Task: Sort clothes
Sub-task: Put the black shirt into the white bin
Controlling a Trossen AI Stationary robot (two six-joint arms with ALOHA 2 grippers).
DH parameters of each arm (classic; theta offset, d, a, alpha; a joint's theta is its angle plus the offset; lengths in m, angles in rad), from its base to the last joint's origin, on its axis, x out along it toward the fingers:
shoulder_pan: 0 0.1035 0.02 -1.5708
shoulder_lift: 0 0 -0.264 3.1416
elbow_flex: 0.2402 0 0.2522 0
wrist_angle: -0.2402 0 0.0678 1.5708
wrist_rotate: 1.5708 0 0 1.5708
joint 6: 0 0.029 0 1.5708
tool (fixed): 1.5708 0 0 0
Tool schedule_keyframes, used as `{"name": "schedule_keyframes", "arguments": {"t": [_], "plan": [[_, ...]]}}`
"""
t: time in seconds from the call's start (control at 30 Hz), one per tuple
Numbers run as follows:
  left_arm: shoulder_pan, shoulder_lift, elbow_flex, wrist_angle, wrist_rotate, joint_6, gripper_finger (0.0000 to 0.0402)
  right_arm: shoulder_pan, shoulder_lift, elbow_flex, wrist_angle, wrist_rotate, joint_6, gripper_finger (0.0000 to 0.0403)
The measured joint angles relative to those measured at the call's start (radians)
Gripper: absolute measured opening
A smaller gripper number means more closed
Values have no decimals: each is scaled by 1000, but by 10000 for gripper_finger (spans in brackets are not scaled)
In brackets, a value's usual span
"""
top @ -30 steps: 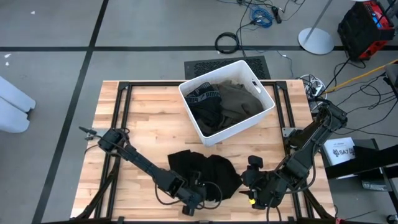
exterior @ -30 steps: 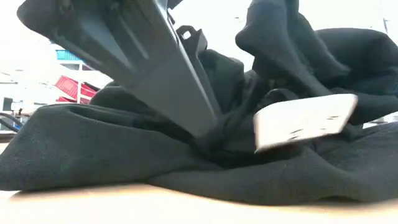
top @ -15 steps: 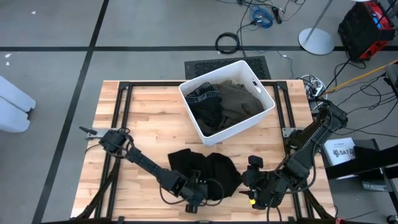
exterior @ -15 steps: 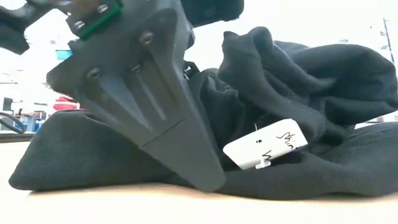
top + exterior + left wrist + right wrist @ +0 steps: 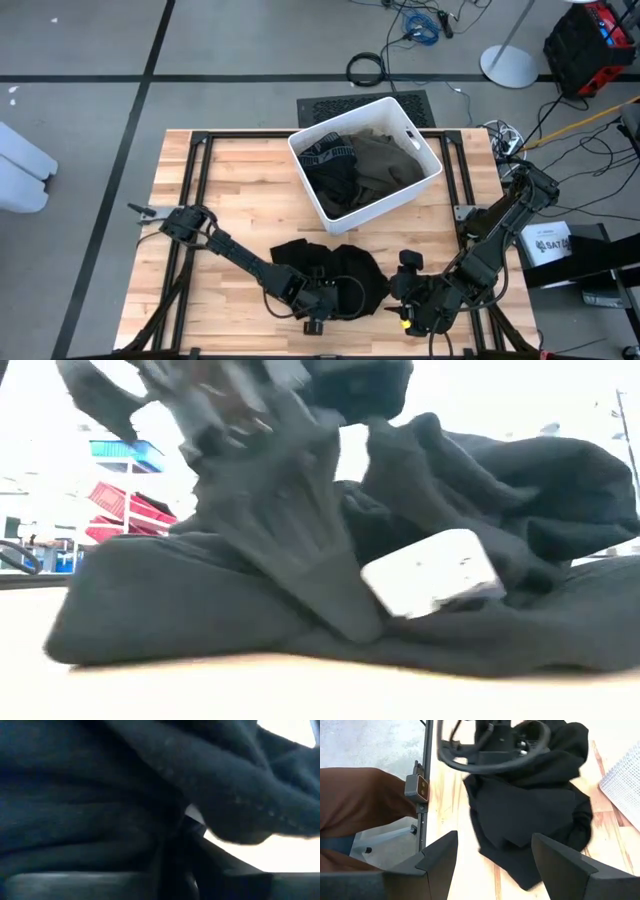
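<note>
1. A white bin (image 5: 428,165) stands on the far middle of the wooden table (image 5: 240,170), turned at an angle to the table's edges.
2. In the bin lie several garments: a black one with a patterned band (image 5: 330,160) on the left arm's side, and an olive one (image 5: 385,165) filling the rest. A little pale cloth (image 5: 372,132) shows at the bin's far rim; what it is cannot be told.
3. A black garment (image 5: 345,275) lies crumpled on the table's near middle, close to the bin and in front of it. A white tag (image 5: 430,572) shows among its folds in the low view.
4. The left tool (image 5: 318,305) is down on the near left edge of the black garment, pressed into the cloth. In the left wrist view dark folds fill nearly everything, so I cannot tell whether its fingers are spread or pinching the cloth.
5. The right tool (image 5: 492,865) waits at the table's near right, just beside the black garment and not touching it. Its two fingers (image 5: 440,855) stand spread wide with nothing between them.
6. A brown cloth shape (image 5: 360,800) shows off the table's edge in the right wrist view.
</note>
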Motion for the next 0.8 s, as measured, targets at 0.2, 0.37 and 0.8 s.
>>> {"name": "schedule_keyframes", "arguments": {"t": [0.2, 0.37, 0.8], "plan": [[29, 1, 0, 8, -14, -2, 12, 0, 0, 0, 0, 1, 0, 242], [36, 2, 1, 26, -26, -1, 7, 0, 0, 0, -3, 0, 0, 242], [10, -263, 0, 6, -142, 30, 3, 0, 0, 0, -9, -1, -8, 242]]}}
